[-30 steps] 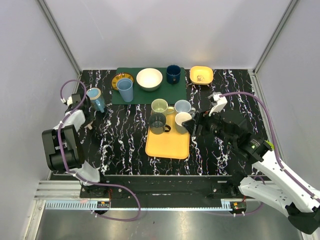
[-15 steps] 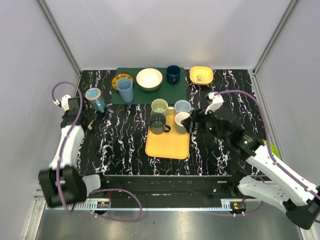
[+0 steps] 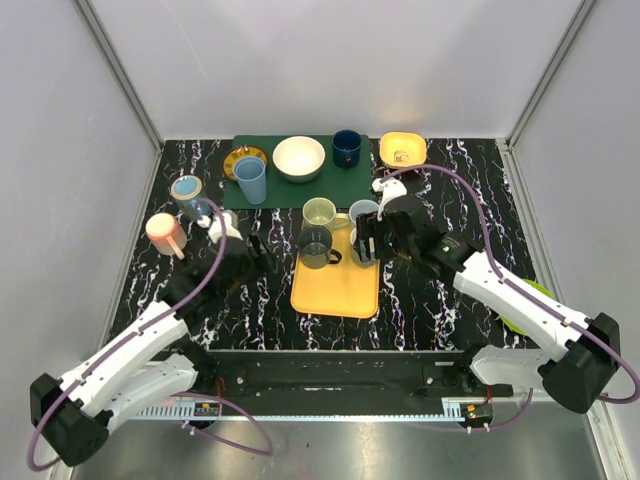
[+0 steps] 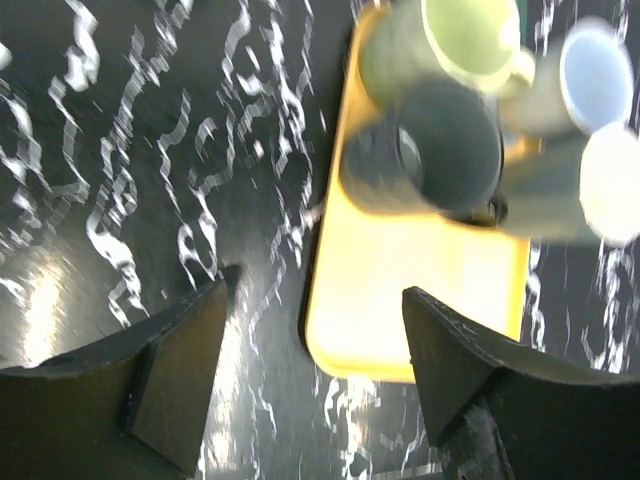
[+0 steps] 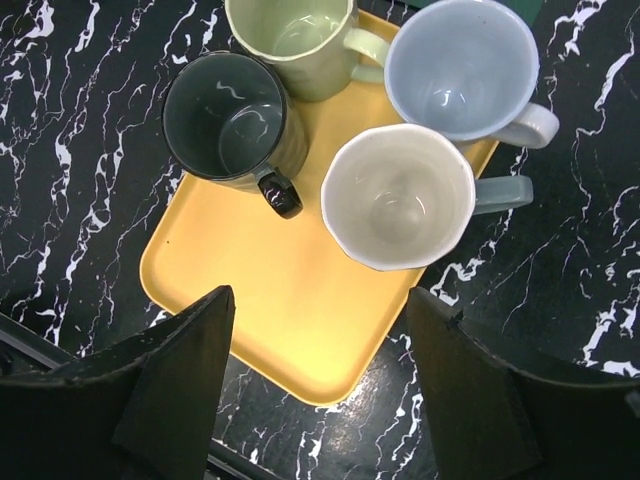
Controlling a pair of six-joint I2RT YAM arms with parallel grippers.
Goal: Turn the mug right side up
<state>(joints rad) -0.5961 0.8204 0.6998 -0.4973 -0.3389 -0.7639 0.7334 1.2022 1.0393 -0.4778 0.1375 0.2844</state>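
A salmon-pink mug (image 3: 164, 232) stands at the far left with a flat closed top, as if mouth down. A blue mug (image 3: 188, 194) stands just behind it. Four mugs stand mouth up on the yellow tray (image 3: 335, 290): pale green (image 5: 292, 40), dark grey (image 5: 226, 115), light blue (image 5: 464, 68) and white (image 5: 398, 196). My left gripper (image 3: 255, 252) is open and empty over the table left of the tray, whose left edge (image 4: 330, 300) shows blurred between its fingers. My right gripper (image 3: 365, 242) is open and empty above the tray's mugs (image 5: 320, 292).
A green mat (image 3: 355, 185) at the back holds a blue tumbler (image 3: 250, 180), a white bowl (image 3: 299, 157), a dark blue mug (image 3: 347, 147) and a small plate (image 3: 240, 157). A yellow bowl (image 3: 402, 151) sits at the back right. Grey walls enclose the table.
My left arm has swung from the far left beside the blue mug toward the tray, uncovering the pink mug. My right gripper has moved down over the tray's mugs.
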